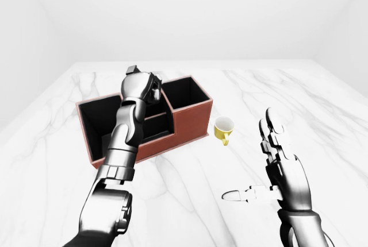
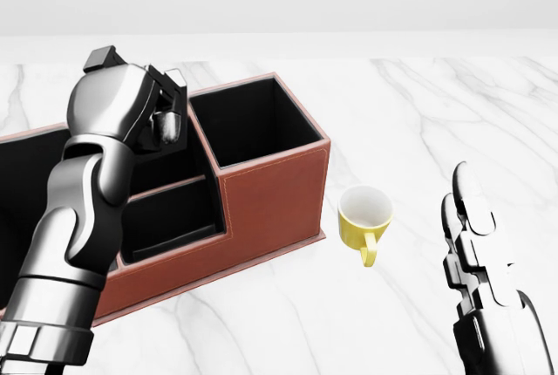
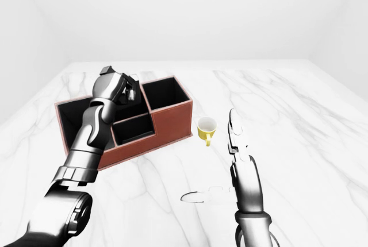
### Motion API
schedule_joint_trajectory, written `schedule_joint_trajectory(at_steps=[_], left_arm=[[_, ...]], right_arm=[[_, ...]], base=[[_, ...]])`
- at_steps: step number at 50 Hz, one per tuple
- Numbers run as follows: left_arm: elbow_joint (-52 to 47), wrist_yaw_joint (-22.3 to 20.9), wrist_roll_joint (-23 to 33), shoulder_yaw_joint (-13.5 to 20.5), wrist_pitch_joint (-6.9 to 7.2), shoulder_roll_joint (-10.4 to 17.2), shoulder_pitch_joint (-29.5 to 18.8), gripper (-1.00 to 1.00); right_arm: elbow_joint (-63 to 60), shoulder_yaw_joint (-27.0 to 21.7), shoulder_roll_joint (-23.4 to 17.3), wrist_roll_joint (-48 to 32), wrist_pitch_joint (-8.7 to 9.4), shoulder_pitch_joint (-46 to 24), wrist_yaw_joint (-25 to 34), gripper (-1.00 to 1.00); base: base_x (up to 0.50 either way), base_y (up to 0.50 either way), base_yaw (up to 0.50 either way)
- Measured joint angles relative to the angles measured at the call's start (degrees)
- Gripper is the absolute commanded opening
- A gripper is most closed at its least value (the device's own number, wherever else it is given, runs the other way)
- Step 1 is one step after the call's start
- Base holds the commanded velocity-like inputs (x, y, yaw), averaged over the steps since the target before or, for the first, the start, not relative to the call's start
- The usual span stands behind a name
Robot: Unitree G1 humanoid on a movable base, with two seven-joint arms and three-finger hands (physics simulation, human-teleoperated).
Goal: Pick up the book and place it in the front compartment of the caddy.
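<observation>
White room, marble surface

A white marble surface [image 1: 190, 178] with faint grey veining fills the lower part of every view and runs off toward the top, where it meets plain white walls [image 1: 190, 11]. In the eye views a far wall and two side walls close the space, joined at soft corners, with no visible texture on them. The light is even and diffuse; shadows on the marble are pale and soft-edged.

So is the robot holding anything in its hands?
No. The right hand is open and empty beside the yellow mug. The left hand is curled over the caddy with nothing visible in it.
</observation>
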Motion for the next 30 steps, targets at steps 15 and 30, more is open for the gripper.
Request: schedule_joint_trajectory(at_steps=[15, 30], left_arm=[[10.88, 5.89, -3.27, -0.21, 0.0, 0.73, -3.03, -1.0], [24.81, 12.69, -7.01, -1.04, 0.0, 0.62, -7.61, -1.0]], right_arm=[[0.07, 0.11, 0.0, -0.14, 0.0, -0.33, 0.0, 1.0], [0.03, 0.05, 0.01, -0.11, 0.0, -0.41, 0.03, 1.0]], base=[[0.0, 0.0, 0.0], [0.0, 0.0, 0.0]])
